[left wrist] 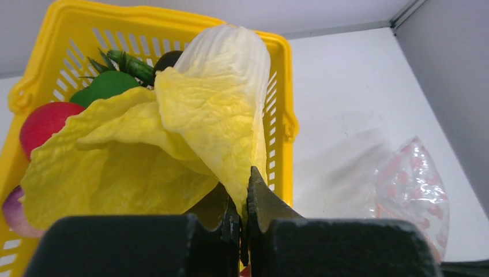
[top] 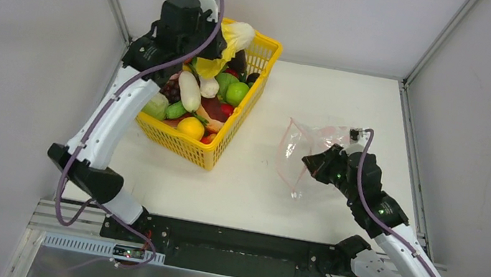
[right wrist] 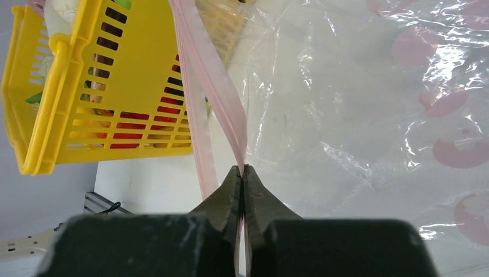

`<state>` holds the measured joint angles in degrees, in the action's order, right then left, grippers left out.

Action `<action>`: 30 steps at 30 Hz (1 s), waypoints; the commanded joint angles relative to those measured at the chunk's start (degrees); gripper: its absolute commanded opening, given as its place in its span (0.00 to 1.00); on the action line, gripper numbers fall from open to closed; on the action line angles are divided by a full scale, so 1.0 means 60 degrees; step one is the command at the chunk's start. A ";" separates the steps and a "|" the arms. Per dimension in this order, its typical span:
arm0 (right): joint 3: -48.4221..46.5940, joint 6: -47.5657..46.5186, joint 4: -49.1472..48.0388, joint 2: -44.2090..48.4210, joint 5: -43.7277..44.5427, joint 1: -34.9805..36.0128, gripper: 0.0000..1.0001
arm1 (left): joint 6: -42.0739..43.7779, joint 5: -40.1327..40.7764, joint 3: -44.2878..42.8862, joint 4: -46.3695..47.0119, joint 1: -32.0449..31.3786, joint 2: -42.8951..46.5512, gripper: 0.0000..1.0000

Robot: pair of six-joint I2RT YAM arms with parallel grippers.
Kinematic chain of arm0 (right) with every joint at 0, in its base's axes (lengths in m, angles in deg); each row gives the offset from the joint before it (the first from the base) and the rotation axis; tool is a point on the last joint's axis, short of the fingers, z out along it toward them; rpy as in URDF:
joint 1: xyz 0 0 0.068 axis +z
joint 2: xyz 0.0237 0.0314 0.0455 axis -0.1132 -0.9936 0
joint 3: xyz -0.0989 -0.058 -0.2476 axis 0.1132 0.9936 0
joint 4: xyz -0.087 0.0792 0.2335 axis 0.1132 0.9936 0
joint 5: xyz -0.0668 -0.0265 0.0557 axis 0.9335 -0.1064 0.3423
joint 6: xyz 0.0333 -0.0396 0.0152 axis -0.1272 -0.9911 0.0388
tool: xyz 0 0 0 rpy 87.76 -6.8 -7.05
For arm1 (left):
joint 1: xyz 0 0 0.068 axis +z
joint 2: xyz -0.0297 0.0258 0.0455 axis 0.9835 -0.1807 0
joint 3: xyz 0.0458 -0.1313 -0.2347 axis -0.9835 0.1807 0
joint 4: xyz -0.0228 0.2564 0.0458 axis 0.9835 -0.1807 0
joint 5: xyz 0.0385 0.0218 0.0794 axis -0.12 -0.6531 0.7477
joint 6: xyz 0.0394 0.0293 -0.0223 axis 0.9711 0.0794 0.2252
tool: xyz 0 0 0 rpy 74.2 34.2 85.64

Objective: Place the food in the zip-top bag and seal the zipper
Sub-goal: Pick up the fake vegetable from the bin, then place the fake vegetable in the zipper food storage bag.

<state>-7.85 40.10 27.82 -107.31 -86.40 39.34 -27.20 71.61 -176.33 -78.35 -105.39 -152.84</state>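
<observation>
My left gripper [left wrist: 245, 199] is shut on a leaf of the yellow ruffled cabbage [left wrist: 173, 133] and holds it above the far end of the yellow basket [top: 228, 136]; the cabbage also shows in the top view [top: 231, 41]. My right gripper [right wrist: 242, 173] is shut on the pinkish zipper strip [right wrist: 216, 92] of the clear zip-top bag [right wrist: 357, 115], which hangs over the white table right of the basket [top: 303, 146]. The bag's mouth gapes toward the basket. White radish [top: 188, 91], green lime [top: 237, 92] and other toy food lie in the basket.
The basket [left wrist: 277, 75] stands at the table's back left, holding a red fruit [left wrist: 46, 121] and a green vegetable [left wrist: 106, 86]. Grey walls close in the table on three sides. A metal rail [top: 214, 239] runs along the near edge.
</observation>
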 commanded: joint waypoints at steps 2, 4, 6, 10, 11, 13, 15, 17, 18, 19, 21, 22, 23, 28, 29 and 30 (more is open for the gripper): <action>0.0073 0.0191 -0.0427 0.0141 0.0107 0.0024 0.01 | 0.0181 -0.0869 0.0346 -0.0299 -0.0004 0.1631 0.00; 0.0120 0.0241 -0.0497 0.0148 0.0148 0.0025 0.00 | 0.0143 -0.1316 0.0633 -0.0516 -0.0101 0.2246 0.00; 0.0152 0.0307 -0.0597 0.0161 0.0273 0.0032 0.00 | -0.0068 -0.1621 0.1097 -0.0568 -0.0224 0.2837 0.00; 0.0228 0.0355 -0.0842 0.0227 0.0435 0.0025 0.00 | -0.0416 -0.2507 0.2290 -0.0097 -0.0787 0.4085 0.00; 0.0217 0.0355 -0.0842 0.0239 0.0449 0.0020 0.00 | -0.0422 -0.2593 0.2491 -0.0089 -0.1023 0.4306 0.00; 0.0204 0.0350 -0.0842 0.0306 0.0517 0.0023 0.00 | -0.0429 -0.2572 0.2823 -0.0166 -0.1647 0.4595 0.00; 0.0223 0.0366 -0.0848 0.0405 0.0622 0.0026 0.00 | -0.0472 -0.2569 0.3214 -0.0128 -0.2394 0.4755 0.00; 0.0271 0.0421 -0.0911 0.0511 0.0729 0.0024 0.00 | -0.0733 -0.2640 0.3875 0.0317 -0.3150 0.4813 0.00; 0.0297 0.0448 -0.1004 0.0578 0.0731 0.0022 0.00 | -0.0857 -0.2483 0.4181 0.0467 -0.3503 0.4805 0.00; 0.0340 0.0445 -0.1076 0.0619 0.0695 0.0031 0.00 | -0.0979 -0.2242 0.4445 0.0667 -0.3840 0.4782 0.00; 0.0402 0.0423 -0.1167 0.0700 0.0543 0.0024 0.00 | -0.1003 -0.2015 0.4852 0.1049 -0.4504 0.4685 0.00; 0.0392 0.0404 -0.1135 0.0717 0.0468 0.0029 0.00 | -0.1028 -0.1957 0.4915 0.1161 -0.4749 0.4597 0.00; 0.0371 0.0381 -0.1096 0.0712 0.0424 0.0030 0.00 | -0.1044 -0.1902 0.4949 0.1279 -0.4970 0.4491 0.00; 0.0346 0.0355 -0.0996 0.0765 0.0307 0.0034 0.00 | -0.0976 -0.1604 0.4961 0.1766 -0.5767 0.3934 0.00; 0.0358 0.0344 -0.0995 0.0771 0.0256 0.0027 0.00 | -0.0961 -0.1357 0.4914 0.1717 -0.5857 0.3842 0.00; 0.0361 0.0337 -0.0991 0.0753 0.0187 0.0028 0.00 | -0.0952 -0.1179 0.4897 0.1702 -0.5916 0.3750 0.00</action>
<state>-5.54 41.96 24.19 -103.42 -84.02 39.34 -32.32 60.09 -145.52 -74.62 -139.12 -130.17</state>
